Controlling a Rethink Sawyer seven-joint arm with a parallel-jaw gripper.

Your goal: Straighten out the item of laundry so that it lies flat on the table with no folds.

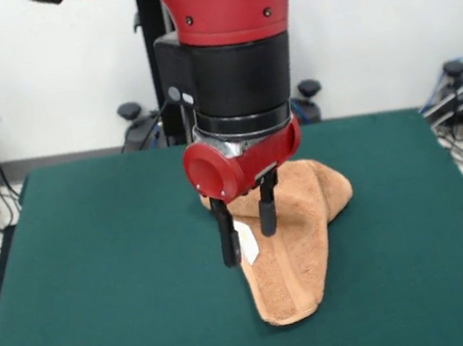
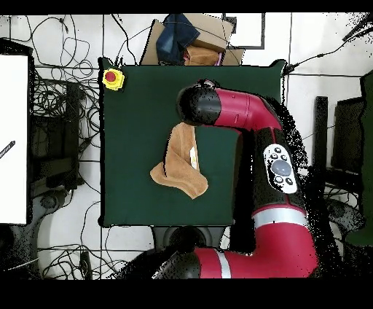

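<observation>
A small white tag [image 1: 246, 240] is showing between the gripper [image 1: 248, 232]'s widely parted, empty jaws, on the folded towel [image 1: 294, 251] lying beneath them on the table [image 1: 108, 282]; no writing is legible.

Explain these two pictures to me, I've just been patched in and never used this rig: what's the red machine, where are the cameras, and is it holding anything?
The red machine is a one-armed Sawyer robot. One picture faces it from across the table; the other looks straight down. On the green table lies a peach-orange towel, folded over itself into a bent, lumpy shape, not flat. A small white tag shows at its edge. The gripper hangs over the towel's edge with its two black fingers apart, open; it holds nothing. A yellow box with a red button sits at one table corner.
</observation>
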